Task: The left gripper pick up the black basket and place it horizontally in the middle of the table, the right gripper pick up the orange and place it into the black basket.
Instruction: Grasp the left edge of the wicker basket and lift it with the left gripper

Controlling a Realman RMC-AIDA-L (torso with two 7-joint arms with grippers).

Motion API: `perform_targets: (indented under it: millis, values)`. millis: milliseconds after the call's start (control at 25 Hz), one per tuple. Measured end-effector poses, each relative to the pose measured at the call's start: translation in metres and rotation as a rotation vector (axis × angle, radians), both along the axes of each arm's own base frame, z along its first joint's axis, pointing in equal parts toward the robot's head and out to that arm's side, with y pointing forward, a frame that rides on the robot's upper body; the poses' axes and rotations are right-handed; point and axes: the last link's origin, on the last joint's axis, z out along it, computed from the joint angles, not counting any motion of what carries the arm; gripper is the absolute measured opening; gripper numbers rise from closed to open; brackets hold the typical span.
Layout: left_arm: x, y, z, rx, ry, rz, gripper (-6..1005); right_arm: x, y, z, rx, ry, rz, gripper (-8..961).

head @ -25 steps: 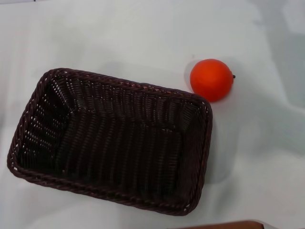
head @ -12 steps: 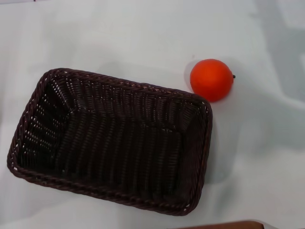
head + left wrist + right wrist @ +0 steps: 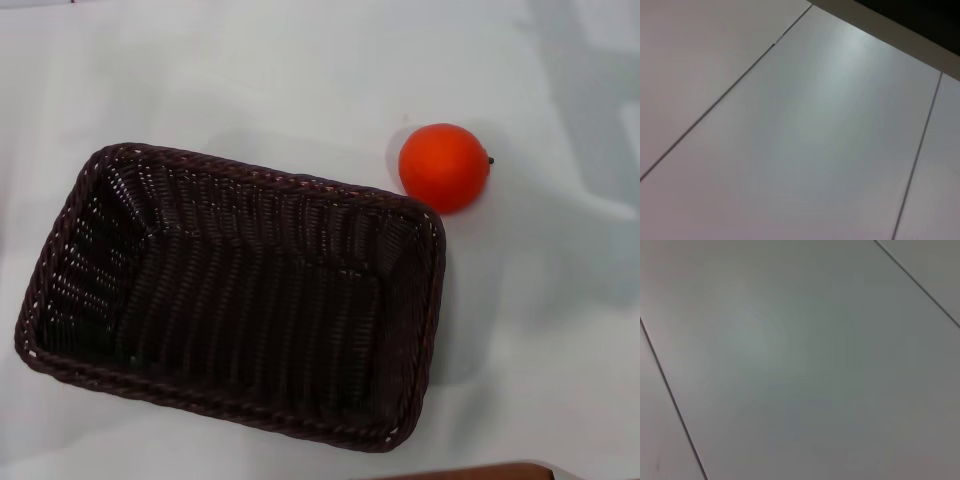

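The black basket [image 3: 235,300] lies on the white table [image 3: 250,80] in the head view, left of centre and near the front, its long side slightly slanted. It is empty. The orange [image 3: 444,167] sits on the table just beyond the basket's far right corner, apart from it, its stem nub pointing right. Neither gripper shows in any view. Both wrist views show plain white panels with thin dark seams.
A brown edge [image 3: 470,472] shows at the bottom of the head view. A soft shadow falls on the table at the far right [image 3: 600,150]. The left wrist view shows a dark band past a pale border [image 3: 920,20].
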Motion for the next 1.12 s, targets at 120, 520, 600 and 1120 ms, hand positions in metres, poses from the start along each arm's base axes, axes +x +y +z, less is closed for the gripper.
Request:
perform_targets:
  millis: [120,520,600,1120]
  values:
    - [-0.003,-0.004,0.001,0.003,0.003,0.012,915,-0.001,0.002,-0.001,-0.005,0.0,-0.001,714]
    - [-0.016,-0.011,0.004,-0.014,0.016,0.074,916,0.001,0.005,0.0,-0.017,0.011,-0.017,714]
    - [-0.017,-0.011,0.001,-0.038,0.013,0.068,916,0.003,0.005,0.002,-0.017,0.023,-0.016,715]
    - [0.003,0.007,0.061,-0.768,0.038,-0.282,915,0.016,0.005,0.005,-0.027,0.064,-0.074,715]
